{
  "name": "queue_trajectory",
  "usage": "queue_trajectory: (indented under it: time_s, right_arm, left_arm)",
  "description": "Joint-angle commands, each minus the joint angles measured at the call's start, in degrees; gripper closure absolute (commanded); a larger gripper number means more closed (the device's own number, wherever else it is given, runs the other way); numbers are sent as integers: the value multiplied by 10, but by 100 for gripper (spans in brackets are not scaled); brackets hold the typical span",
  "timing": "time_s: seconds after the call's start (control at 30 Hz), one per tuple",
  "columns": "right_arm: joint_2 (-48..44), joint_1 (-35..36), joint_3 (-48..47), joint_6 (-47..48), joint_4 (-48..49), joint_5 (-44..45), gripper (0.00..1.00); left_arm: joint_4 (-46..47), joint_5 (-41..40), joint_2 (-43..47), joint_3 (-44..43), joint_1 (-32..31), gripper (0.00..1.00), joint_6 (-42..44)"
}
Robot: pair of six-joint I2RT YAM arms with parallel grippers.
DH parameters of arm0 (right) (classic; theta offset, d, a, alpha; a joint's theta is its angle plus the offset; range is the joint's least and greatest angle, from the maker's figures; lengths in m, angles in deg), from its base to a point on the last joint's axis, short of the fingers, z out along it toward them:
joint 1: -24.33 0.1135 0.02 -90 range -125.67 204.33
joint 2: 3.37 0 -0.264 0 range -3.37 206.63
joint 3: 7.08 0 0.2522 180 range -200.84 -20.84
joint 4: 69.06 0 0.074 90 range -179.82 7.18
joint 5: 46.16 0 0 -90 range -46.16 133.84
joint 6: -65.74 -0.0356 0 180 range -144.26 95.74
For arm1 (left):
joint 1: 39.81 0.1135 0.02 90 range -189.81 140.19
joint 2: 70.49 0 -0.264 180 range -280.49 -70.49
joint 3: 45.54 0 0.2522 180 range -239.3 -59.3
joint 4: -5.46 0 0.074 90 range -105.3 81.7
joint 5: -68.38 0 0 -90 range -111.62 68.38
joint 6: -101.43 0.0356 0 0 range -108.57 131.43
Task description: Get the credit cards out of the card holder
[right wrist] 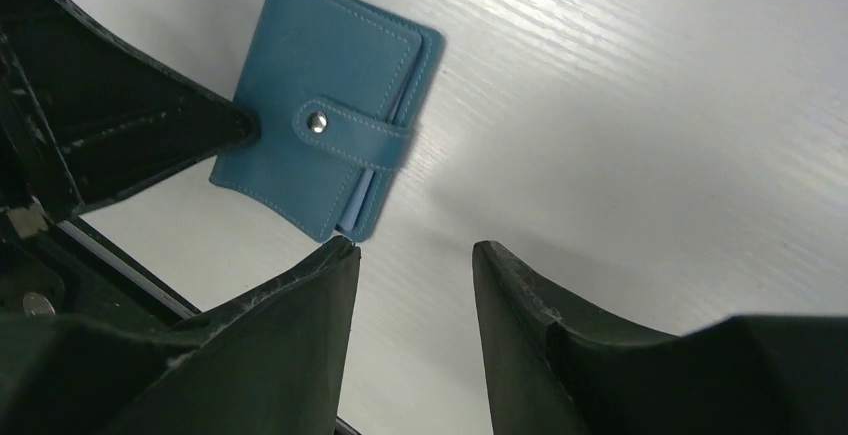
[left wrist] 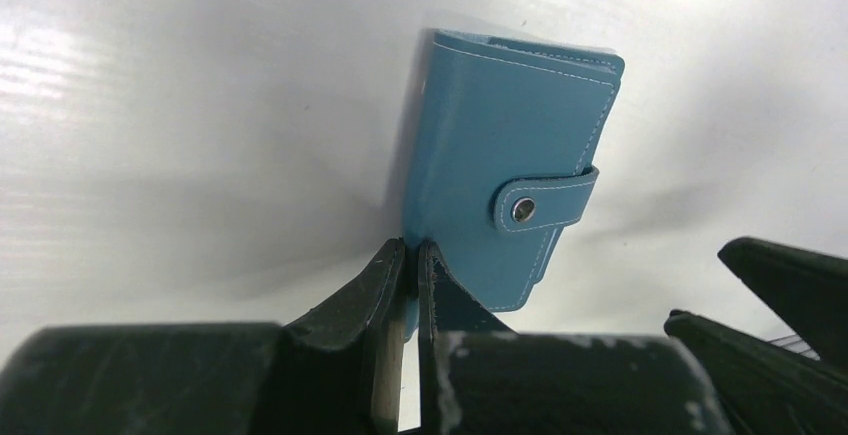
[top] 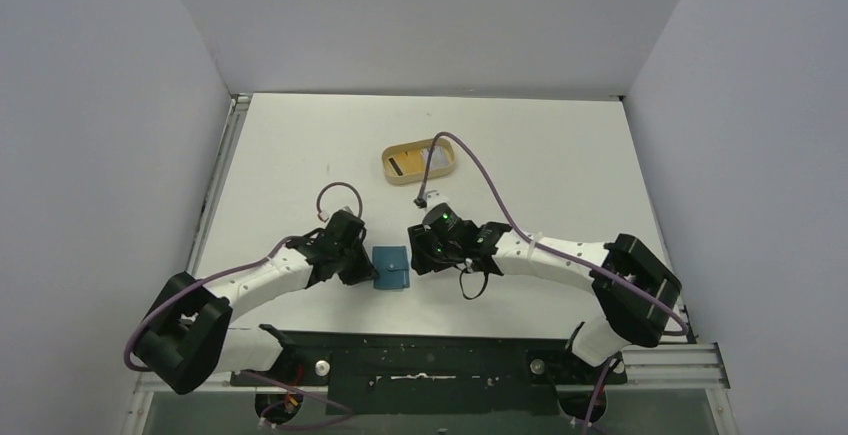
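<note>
**Both wrists closed in on the shut card holder**

My two arms bow inward from the bottom corners of the overhead view, forearms low over the bench [top: 560,165], wrists almost meeting at centre. The card holder [top: 391,267] lies flat between them, folded, its snap tab [right wrist: 355,135] fastened. My left pincer [left wrist: 412,250] has its fingers together, tips against the holder's lower left edge; whether they nip the leather I cannot tell. My right pincer [right wrist: 415,250] stands apart, gripping nothing, one finger just beside the holder's bottom corner.
</note>
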Motion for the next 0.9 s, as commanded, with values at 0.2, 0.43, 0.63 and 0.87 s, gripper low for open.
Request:
queue_trajectory:
  time_s: [0.2,0.43,0.63,0.87]
  right_arm:
    - [-99,-59,22,39,-18,1,53]
    - [-140,-111,25,64,-39,-20,52]
    - [-167,-150,26,81,-42,-48,52]
    - [-175,-190,51,83,-20,-86,21]
  left_arm:
    - [40,-5,-123,-130,4,94,12]
    - [43,20,-187,-203,7,38,17]
    - [12,18,-176,-249,30,23,51]
    - [-6,64,-91,-265,107,3,148]
